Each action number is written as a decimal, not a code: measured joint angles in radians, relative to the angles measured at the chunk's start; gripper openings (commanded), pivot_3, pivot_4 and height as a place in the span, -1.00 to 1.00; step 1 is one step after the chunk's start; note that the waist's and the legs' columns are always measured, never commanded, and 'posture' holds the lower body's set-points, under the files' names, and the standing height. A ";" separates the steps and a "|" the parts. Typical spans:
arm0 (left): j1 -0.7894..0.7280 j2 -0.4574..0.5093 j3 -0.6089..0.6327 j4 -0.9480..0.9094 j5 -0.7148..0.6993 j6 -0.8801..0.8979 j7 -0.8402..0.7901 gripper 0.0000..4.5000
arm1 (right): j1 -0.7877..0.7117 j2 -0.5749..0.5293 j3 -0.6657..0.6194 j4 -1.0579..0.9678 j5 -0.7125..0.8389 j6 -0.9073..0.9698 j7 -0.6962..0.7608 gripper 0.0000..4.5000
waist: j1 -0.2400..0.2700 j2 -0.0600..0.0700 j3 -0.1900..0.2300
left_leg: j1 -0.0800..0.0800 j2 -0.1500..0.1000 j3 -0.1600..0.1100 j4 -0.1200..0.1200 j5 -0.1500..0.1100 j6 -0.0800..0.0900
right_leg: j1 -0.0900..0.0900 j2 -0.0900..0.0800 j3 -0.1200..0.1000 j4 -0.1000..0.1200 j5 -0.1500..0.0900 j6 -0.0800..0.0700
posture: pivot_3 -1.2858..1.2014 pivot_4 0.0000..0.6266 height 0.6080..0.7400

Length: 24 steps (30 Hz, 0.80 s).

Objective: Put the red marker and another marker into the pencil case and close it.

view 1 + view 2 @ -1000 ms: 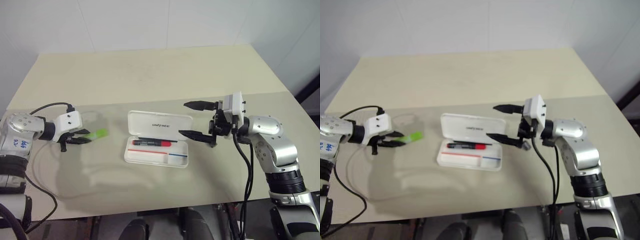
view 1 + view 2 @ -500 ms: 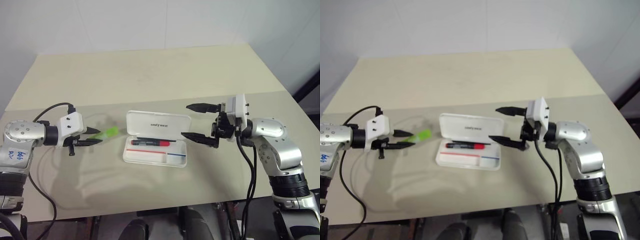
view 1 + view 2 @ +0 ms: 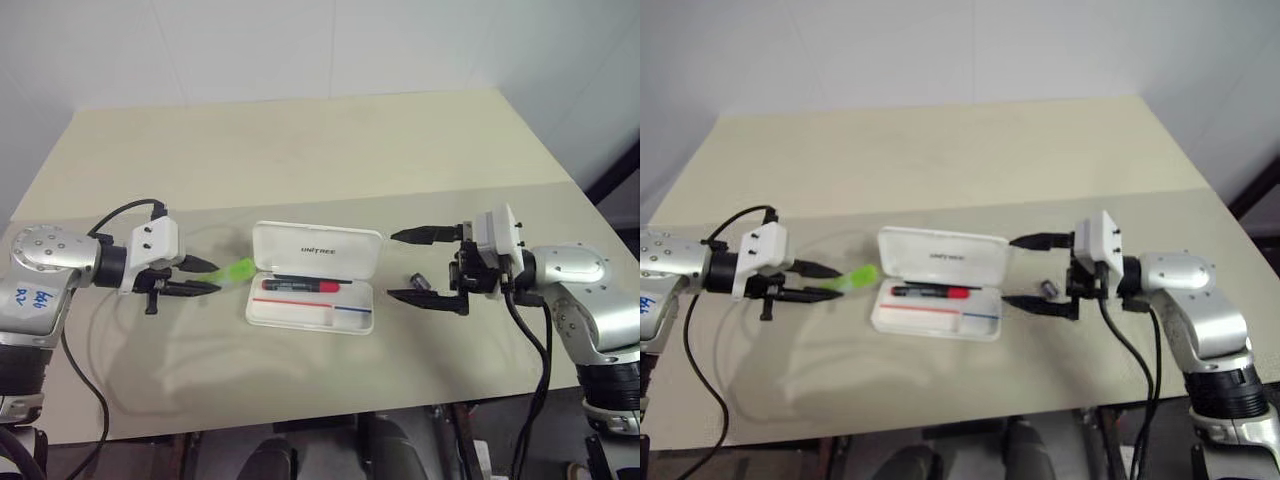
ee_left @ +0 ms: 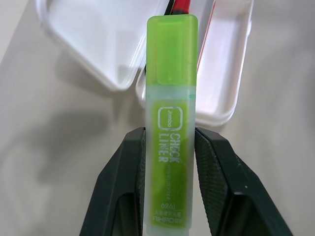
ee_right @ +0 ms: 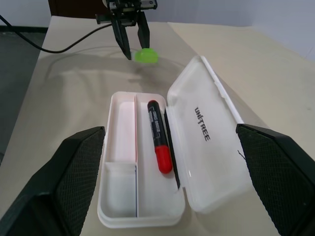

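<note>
The white pencil case [image 3: 300, 316] lies open at the table's middle, its lid [image 3: 318, 248] tilted back. Inside, along the hinge side, lies the red marker [image 3: 305, 285], also seen as the red marker [image 5: 160, 137] in the right wrist view. My left gripper [image 3: 215, 277] hovers just left of the case, shut on the light-green marker [image 3: 234, 270], whose free end points at the case. In the left wrist view the black fingers [image 4: 118, 187] clamp the green marker [image 4: 171, 98] above the case's edge. My right gripper [image 3: 392, 266] stands wide open right of the case, holding nothing.
A small dark cylindrical piece [image 3: 418, 280] lies on the table between the right gripper's fingers. A black cable [image 3: 120, 212] loops from the left wrist. The beige table [image 3: 300, 150] runs far behind the case, with white walls beyond it.
My left gripper carried the green marker rightward, close to the case's left end. My right gripper drew back to the right, away from the case, still open.
</note>
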 measured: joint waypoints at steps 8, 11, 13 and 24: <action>-0.030 -0.053 -0.074 -0.119 -0.019 0.126 0.039 -0.51 | 0.012 0.000 -0.001 -0.025 0.004 0.013 -0.019 1.00 | 0.001 0.000 0.000 | 0.000 0.000 0.000 0.000 0.000 0.000 | 0.000 0.000 0.000 -0.001 0.000 0.000 | 0.03 -0.52 1.00; -0.057 -0.084 -0.120 -0.152 -0.019 0.173 0.056 -0.51 | 0.016 0.003 0.000 -0.026 0.006 0.022 -0.032 1.00 | 0.002 0.000 0.000 | -0.001 0.000 0.000 0.000 0.000 0.000 | 0.000 0.000 0.000 -0.001 0.000 0.000 | 0.03 -0.52 1.00; -0.069 -0.101 -0.138 -0.174 -0.019 0.192 0.069 -0.51 | 0.016 0.006 0.000 -0.032 0.007 0.023 -0.041 1.00 | 0.003 0.000 0.000 | -0.001 0.000 0.000 0.000 0.000 0.000 | 0.000 0.000 0.000 -0.001 0.000 0.000 | 0.03 -0.52 1.00; -0.104 -0.170 -0.251 -0.130 0.041 0.124 0.098 -0.51 | 0.061 0.009 -0.008 -0.093 0.028 0.053 -0.085 1.00 | 0.004 0.000 0.000 | -0.001 0.000 0.000 0.001 0.000 0.000 | 0.001 0.000 0.000 -0.001 0.001 0.000 | 0.03 -0.52 1.00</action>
